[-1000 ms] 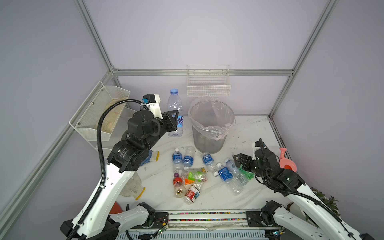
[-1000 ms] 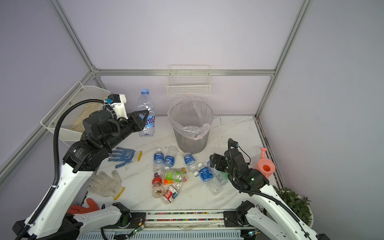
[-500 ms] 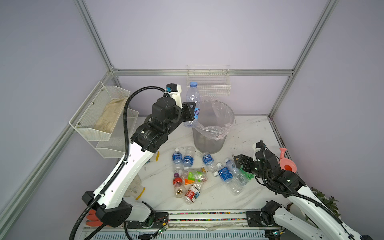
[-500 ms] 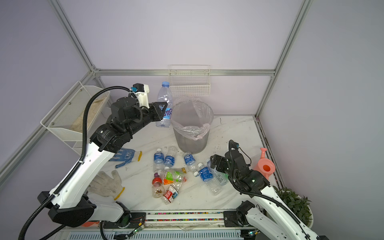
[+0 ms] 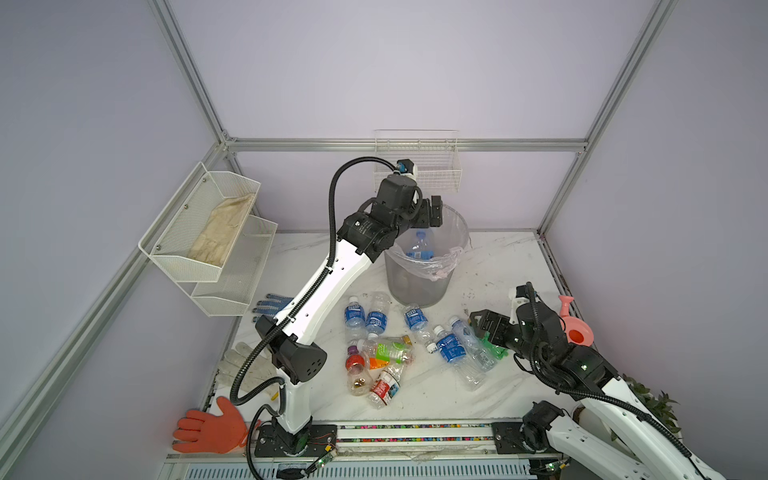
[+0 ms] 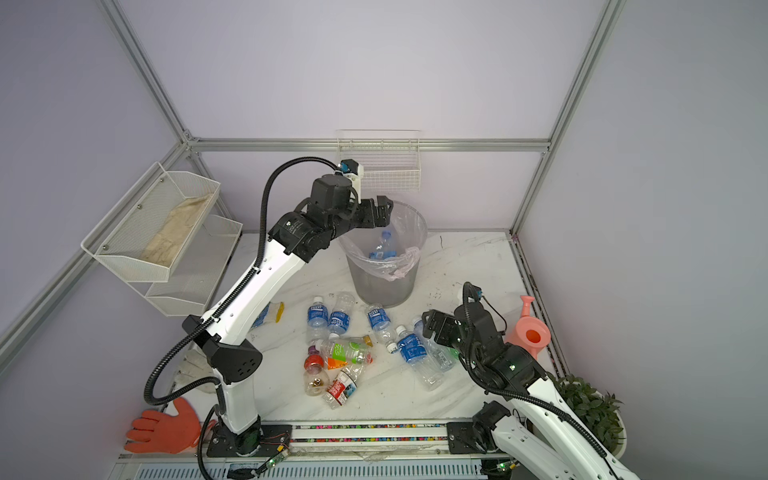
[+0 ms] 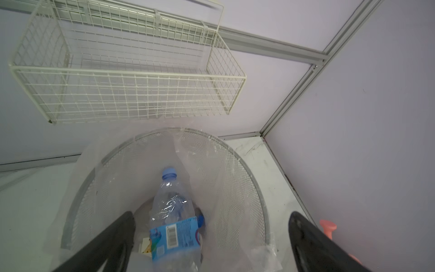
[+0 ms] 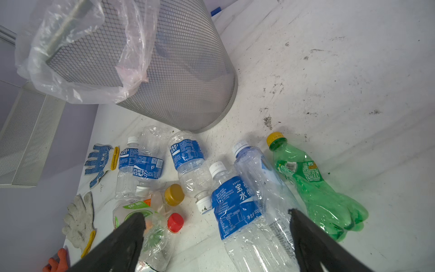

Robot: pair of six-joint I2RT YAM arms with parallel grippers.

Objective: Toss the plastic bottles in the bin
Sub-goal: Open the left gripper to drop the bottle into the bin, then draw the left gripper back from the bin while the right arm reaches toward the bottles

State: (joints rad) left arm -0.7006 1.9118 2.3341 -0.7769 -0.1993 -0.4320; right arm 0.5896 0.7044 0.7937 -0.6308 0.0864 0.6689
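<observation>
The grey mesh bin [image 5: 415, 286] [image 6: 382, 286] with a clear liner stands at the back of the table. My left gripper [image 5: 432, 216] [image 7: 210, 216] hangs open over its rim. A blue-capped, blue-labelled bottle [image 5: 419, 247] [image 7: 173, 212] lies inside the bin, free of the fingers. Several plastic bottles [image 5: 376, 320] lie on the table in front of the bin. My right gripper [image 5: 482, 324] [image 8: 216, 214] is open and empty, well above a blue-labelled bottle [image 8: 235, 207], with a green bottle [image 8: 313, 188] beside it.
A pink watering can [image 5: 575, 328] sits at the right edge, a plant [image 5: 648, 399] beyond it. An orange glove [image 5: 208, 428], a white glove [image 5: 245, 365] and a blue-dotted glove [image 5: 270, 303] lie on the left. A wire basket [image 5: 417, 166] hangs just behind the bin; mesh shelves [image 5: 208, 232] hang on the left wall.
My left arm swung right from beside the bin to over its rim carrying the upright bottle, then opened; the bottle now lies in the bin. The right arm has not moved.
</observation>
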